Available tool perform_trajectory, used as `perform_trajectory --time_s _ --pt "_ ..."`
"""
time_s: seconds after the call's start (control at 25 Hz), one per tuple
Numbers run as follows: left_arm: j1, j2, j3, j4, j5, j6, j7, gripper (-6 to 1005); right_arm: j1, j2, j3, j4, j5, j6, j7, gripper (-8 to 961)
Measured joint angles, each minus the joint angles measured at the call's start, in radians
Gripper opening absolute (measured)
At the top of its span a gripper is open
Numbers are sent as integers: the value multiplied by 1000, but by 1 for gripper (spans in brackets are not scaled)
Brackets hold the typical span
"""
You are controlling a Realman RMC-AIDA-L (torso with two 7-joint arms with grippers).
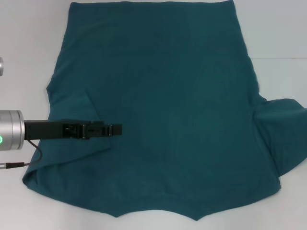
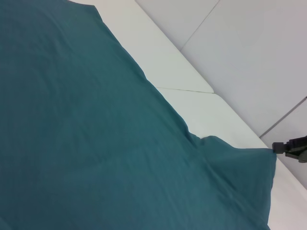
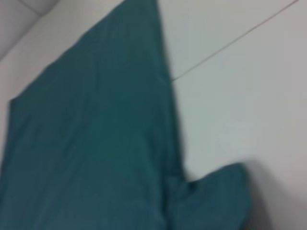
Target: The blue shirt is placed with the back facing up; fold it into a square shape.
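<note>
The blue shirt (image 1: 177, 110) lies flat on the white table, plain back up, hem at the far side. Its left sleeve (image 1: 79, 129) is folded inward over the body. My left gripper (image 1: 116, 129) reaches in from the left, low over that folded sleeve, its tip just past the fold's inner edge. The right sleeve (image 1: 283, 129) still sticks out sideways to the frame's edge. In the left wrist view my right gripper (image 2: 280, 148) is shut on the tip of that sleeve (image 2: 240, 177), which rises taut to it. The right wrist view shows the same sleeve (image 3: 216, 201) and the shirt's side edge.
White table (image 1: 29, 43) surrounds the shirt, with a seam line (image 1: 283, 58) at the right. My left arm's silver wrist (image 1: 10, 136) and its cable (image 1: 21, 164) sit at the left edge.
</note>
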State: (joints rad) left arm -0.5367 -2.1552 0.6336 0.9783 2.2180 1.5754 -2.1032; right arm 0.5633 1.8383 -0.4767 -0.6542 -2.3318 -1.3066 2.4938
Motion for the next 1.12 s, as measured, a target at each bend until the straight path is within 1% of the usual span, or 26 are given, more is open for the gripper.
perform_trajectory --time_s 0.08,0.12,0.32,0.4,0.52,0.8,1.12 --pt "-1 0 0 1 0 0 -1 780 1 3 9 -16 31 -65 0 50" --pt "-2 0 0 1 0 0 -2 780 1 3 9 -16 31 -65 0 51" --pt "-4 0 0 1 0 -2 -3 778 19 2 11 -24 68 -159 1 56" --pt "-4 0 -2 1 0 -3 -3 777 31 5 5 -20 74 -176 1 57" --pt "-5 0 -2 0 -6 -6 -3 775 55 19 -21 -9 69 -180 1 60" --pt "1 0 -2 -4 -27 -10 -3 772 120 76 -146 14 67 -108 1 66" --pt "1 1 -15 -6 -29 -12 -2 768 187 104 -252 55 66 -33 -8 73"
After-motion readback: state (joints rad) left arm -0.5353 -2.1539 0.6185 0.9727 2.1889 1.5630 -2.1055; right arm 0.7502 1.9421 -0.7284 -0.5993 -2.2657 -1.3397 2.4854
